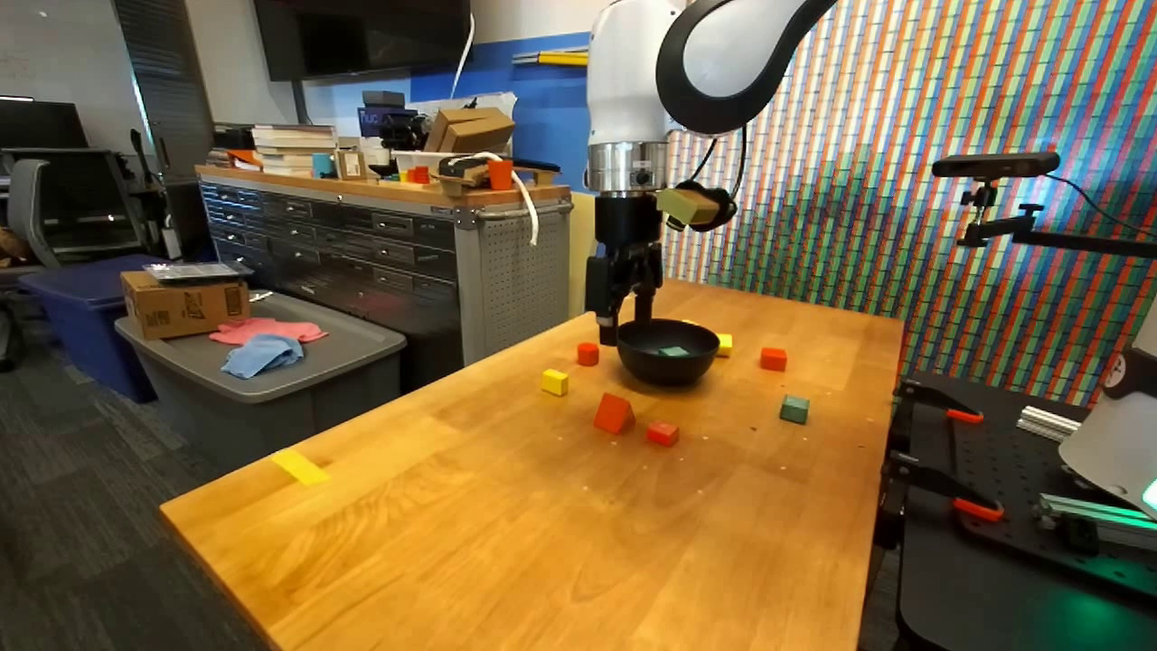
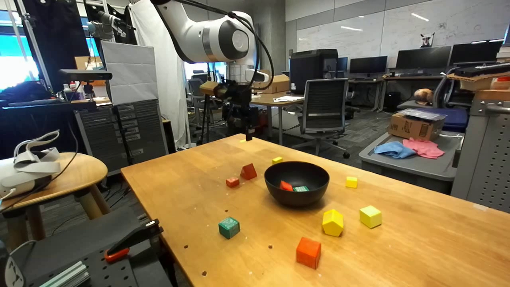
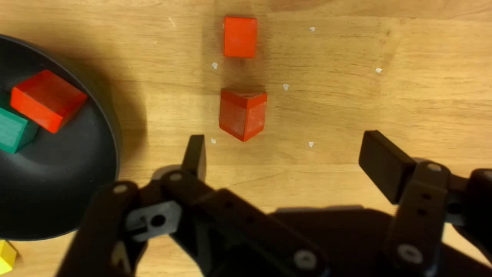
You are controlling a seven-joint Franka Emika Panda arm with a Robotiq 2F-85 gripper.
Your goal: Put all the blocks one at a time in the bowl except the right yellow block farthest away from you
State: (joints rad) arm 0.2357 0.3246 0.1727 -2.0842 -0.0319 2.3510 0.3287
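Note:
My gripper (image 3: 284, 161) is open and empty above the table. It also shows in an exterior view (image 1: 625, 321). In the wrist view a red triangular block (image 3: 243, 115) lies just ahead of the left finger, and a small red block (image 3: 240, 36) lies beyond it. The black bowl (image 2: 297, 199) stands beside the gripper and holds a red block (image 3: 48, 100) and a green block (image 3: 15, 129). Around the bowl on the table are yellow blocks (image 2: 332, 223) (image 2: 370, 216) (image 2: 351, 182) (image 2: 277, 160), a green block (image 2: 229, 228) and a red block (image 2: 308, 253).
In an exterior view an orange-red block (image 1: 587, 353) sits left of the bowl, near the table edge. Yellow tape (image 1: 301, 466) marks the table's left edge. Clamps (image 1: 978, 509) hold the black base table by the wooden table's side.

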